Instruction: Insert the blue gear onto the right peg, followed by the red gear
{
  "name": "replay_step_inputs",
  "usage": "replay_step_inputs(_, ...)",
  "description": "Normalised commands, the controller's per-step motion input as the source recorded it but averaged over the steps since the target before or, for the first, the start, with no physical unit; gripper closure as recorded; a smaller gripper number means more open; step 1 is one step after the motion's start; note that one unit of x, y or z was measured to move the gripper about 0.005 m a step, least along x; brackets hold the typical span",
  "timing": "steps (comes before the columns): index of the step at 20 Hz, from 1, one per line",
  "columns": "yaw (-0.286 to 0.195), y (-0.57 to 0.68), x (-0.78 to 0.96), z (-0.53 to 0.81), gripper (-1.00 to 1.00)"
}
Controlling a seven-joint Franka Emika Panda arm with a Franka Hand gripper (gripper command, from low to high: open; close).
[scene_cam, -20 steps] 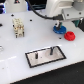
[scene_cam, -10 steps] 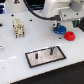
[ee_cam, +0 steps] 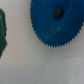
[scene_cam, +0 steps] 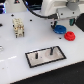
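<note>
The blue gear lies flat on the white table, toward the exterior view's right. It fills much of the wrist view, teeth and dark centre hole showing. The red gear lies just beside it, nearer the camera. The black-framed white plate lies at the front middle. On it stand the taller right peg and a shorter pin. My gripper hangs just above the blue gear. Its fingers are blurred but open.
A beige and white block fixture stands toward the exterior view's left. Dark clutter lines the back edge. A dark greenish shape sits at the edge of the wrist view beside the blue gear.
The gripper has moved to the left. The arm is over the blue gear and the gears and plate have not moved.
</note>
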Motion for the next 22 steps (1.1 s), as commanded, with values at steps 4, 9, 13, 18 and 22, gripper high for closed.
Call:
replay_step_inputs(4,0.0,-0.22,0.03,-0.02,-1.0)
replay_step_inputs(9,0.0,-0.07,-0.03,-0.19,-1.0)
replay_step_inputs(13,0.0,-0.02,-0.09,-0.24,-1.0)
replay_step_inputs(18,0.0,0.0,-0.18,-0.15,-1.0)
replay_step_inputs(22,0.0,-0.02,-0.33,-0.16,1.0)
